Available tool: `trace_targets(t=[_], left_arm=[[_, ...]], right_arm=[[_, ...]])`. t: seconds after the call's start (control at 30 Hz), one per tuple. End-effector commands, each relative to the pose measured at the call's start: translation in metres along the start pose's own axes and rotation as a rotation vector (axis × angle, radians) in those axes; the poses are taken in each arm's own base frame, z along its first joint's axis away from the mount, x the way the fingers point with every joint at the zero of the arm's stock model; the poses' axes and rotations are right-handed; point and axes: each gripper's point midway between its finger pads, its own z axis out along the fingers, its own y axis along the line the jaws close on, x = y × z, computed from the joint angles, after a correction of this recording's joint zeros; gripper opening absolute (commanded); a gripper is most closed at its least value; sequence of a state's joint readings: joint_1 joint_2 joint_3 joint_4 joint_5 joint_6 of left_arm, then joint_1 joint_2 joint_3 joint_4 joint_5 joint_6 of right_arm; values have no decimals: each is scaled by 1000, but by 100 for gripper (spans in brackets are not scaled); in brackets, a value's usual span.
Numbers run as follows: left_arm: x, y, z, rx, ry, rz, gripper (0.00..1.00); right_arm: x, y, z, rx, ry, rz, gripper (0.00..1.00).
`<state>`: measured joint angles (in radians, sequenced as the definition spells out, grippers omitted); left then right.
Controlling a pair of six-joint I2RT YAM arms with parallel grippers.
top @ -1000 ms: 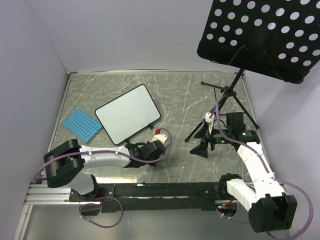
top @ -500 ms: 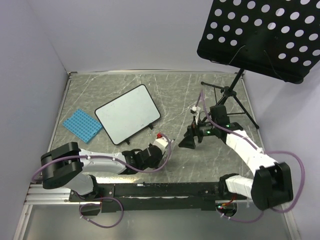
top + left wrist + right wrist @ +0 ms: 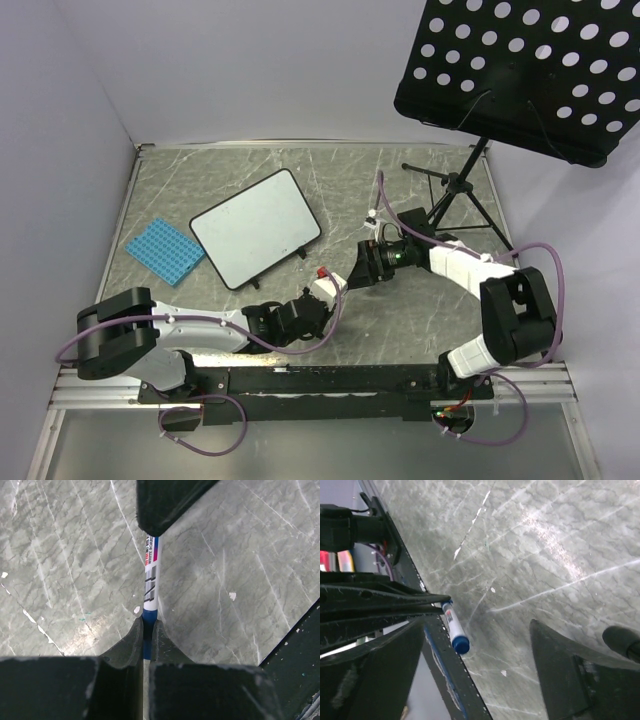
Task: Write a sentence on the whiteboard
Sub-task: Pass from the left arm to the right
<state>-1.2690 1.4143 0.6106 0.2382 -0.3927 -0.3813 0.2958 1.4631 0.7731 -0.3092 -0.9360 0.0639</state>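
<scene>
The whiteboard [image 3: 256,228] lies tilted on the table's left half, and its glossy surface shows no sentence. My left gripper [image 3: 318,298] sits just right of the board's near corner, shut on a white marker [image 3: 151,575] with a blue cap; the fingers [image 3: 131,640] pinch its blue end. The marker's capped end [image 3: 461,644] points at my right gripper [image 3: 358,268], which hangs open [image 3: 477,625] a short way from the cap. Neither right finger touches the marker.
A blue studded plate [image 3: 163,250] lies left of the board. A black perforated music-stand tray [image 3: 530,70] overhangs the back right, its tripod legs [image 3: 455,195] standing behind my right arm. The arms' black base rail [image 3: 330,380] runs along the near edge.
My right gripper has swung left across the table until it faces the left gripper, and its jaws have narrowed slightly. The left gripper has edged right with the marker in it.
</scene>
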Motion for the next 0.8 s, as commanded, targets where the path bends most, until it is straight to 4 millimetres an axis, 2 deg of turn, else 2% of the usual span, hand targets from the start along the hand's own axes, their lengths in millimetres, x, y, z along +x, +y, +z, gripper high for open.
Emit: trace_targets(t=[0.0,0.17,0.2,0.37,0.43,0.47,0.57,0.6,0.67,0.7,0.73,0.77], left_arm=[[-22,-11,-2,35,-66,0,1],[-22,-11,0,32,-62,9,1],[-23,-11,0,32,-64,9,1],[-23,-10,0,24,-62,13,1],[-23,-9,0,25,-64,10,1],[-23,-10,-1,25,-66,7,1],[-24,-8,-2,15,-69,-6,1],[-27,-7,-4,14,-78,-16,2],[-31,-8,-9,28,-95,-50,23],[-43,-11,-17,51,-140,-84,37],[-39,-9,-22,61,-146,-98,63],[-41,-14,-27,103,-159,-126,72]], right_arm=[[-19,17,3,-77,-11,-16,87],[-15,24,4,-128,18,3,67],[-14,24,4,-129,26,13,60],[-11,27,9,-147,55,8,43],[-10,30,10,-159,65,3,32],[-10,33,9,-172,67,-4,20],[-11,40,6,-190,65,-21,7],[-14,44,3,-193,53,-42,6],[-18,45,0,-185,27,-65,4],[-22,51,-5,-188,6,-86,4],[-24,52,-7,-190,-9,-97,4],[-26,52,-10,-188,-24,-104,3]])
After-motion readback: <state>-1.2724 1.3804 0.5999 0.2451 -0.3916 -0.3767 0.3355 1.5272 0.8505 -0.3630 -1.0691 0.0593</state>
